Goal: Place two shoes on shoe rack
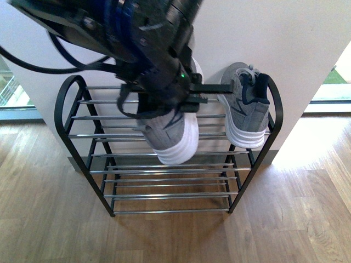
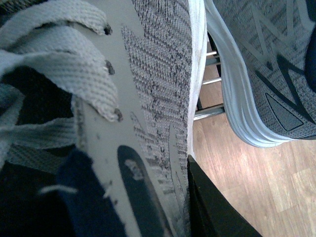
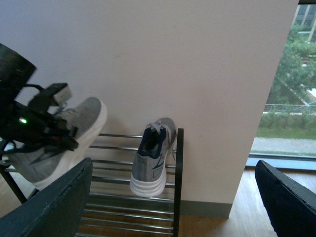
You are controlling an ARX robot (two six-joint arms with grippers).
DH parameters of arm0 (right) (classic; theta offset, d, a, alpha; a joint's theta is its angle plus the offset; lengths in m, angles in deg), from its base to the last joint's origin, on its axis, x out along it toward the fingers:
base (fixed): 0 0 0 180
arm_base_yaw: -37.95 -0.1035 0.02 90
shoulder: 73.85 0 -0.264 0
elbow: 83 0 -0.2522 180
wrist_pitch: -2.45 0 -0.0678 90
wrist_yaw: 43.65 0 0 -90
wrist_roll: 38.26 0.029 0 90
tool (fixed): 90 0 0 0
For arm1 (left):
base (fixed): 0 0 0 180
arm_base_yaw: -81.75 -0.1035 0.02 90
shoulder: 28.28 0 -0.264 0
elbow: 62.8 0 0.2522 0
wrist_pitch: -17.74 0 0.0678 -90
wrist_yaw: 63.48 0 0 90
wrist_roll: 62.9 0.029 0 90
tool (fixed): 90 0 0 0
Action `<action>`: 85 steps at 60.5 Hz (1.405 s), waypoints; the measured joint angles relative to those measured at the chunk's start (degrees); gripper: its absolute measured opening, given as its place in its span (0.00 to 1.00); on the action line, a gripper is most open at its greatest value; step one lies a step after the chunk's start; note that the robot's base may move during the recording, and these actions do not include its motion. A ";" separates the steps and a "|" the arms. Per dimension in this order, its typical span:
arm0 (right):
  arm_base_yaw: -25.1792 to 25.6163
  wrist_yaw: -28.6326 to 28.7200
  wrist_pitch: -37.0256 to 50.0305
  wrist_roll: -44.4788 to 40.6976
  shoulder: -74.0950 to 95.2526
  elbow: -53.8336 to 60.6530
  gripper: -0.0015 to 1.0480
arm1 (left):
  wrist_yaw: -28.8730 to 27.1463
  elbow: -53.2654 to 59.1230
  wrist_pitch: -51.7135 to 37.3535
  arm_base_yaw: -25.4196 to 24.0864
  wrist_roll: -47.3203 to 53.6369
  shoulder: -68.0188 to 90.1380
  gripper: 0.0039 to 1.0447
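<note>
front view: the held shoe [image 1: 174, 137] hangs tilted over the top of the rack [image 1: 70, 109], with our left end effector [image 1: 164, 101] closed on it. the other shoe [image 1: 248, 112] sits on the top shelf at the right end.

left wrist view: the held shoe fills the picture, just beside the other shoe.

right wrist view: our right end effector [image 3: 173, 168] is wide open and holds nothing.

we think this is the last step: lay the held shoe flat on the bars, then let go.

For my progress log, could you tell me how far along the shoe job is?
Done: one grey sneaker sits on the shoe rack, top shelf, right side. In hand: the left end effector holds the second sneaker above the rack. Left: setting it down, releasing.
</note>
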 joint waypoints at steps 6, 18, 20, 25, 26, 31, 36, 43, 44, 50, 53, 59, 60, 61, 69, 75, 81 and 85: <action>0.00 0.00 0.00 0.00 0.00 0.00 0.91 | -0.52 -4.79 1.97 0.96 -1.11 4.28 0.02; 0.00 0.00 0.00 0.00 0.00 0.00 0.91 | -2.45 -20.02 7.10 1.40 -4.04 14.53 0.02; 0.00 0.00 0.00 0.00 0.00 0.00 0.91 | -2.47 -21.97 7.98 1.55 -4.17 15.58 0.02; 0.00 -0.02 0.00 0.00 0.00 0.00 0.91 | -2.32 -25.73 9.46 1.86 -4.26 17.57 0.02; 0.00 0.00 0.00 0.00 0.00 0.00 0.91 | -2.32 -26.21 9.66 1.92 -4.26 17.75 0.02; 0.00 0.00 0.00 0.02 0.00 0.00 0.91 | -2.19 -29.51 11.15 2.27 -4.33 19.63 0.02; 0.00 0.00 0.00 0.00 0.00 0.00 0.91 | -2.36 -31.41 12.17 2.47 -4.33 20.74 0.02; 0.00 0.00 0.00 0.00 0.00 0.00 0.91 | -2.27 -32.28 12.76 2.62 -4.00 21.11 0.07; 0.00 0.00 0.00 0.00 0.00 0.00 0.91 | -2.27 -32.28 12.76 2.64 -3.98 21.11 0.09; 0.00 0.00 0.00 0.00 0.00 0.00 0.91 | -2.34 -32.11 11.63 2.91 -3.76 20.87 0.24; 0.00 -0.02 0.00 0.00 0.00 0.00 0.91 | -3.10 -31.41 11.06 3.10 -3.67 20.35 0.31; 0.00 0.00 0.00 0.00 0.00 0.00 0.91 | -4.11 -28.09 8.76 3.45 -3.89 17.79 0.47; 0.00 -0.02 0.00 0.00 0.00 0.00 0.91 | -4.59 -26.67 8.00 3.50 -3.98 16.63 0.52; 0.00 0.00 0.00 0.00 0.00 0.00 0.91 | -4.87 -25.90 7.63 3.52 -4.13 15.96 0.54; 0.00 -0.02 0.00 0.00 0.00 0.00 0.91 | -8.52 -17.40 3.85 3.50 -5.55 8.13 0.78; 0.00 0.00 0.00 0.00 0.00 0.00 0.91 | -11.30 -10.23 0.70 3.50 -6.27 1.73 0.93; 0.00 0.00 0.00 0.00 0.00 0.00 0.91 | -15.93 0.11 -3.74 3.19 -5.75 -7.17 0.91; 0.00 0.00 0.00 0.00 0.00 0.00 0.91 | -18.29 7.58 -6.32 2.49 -4.72 -14.01 0.91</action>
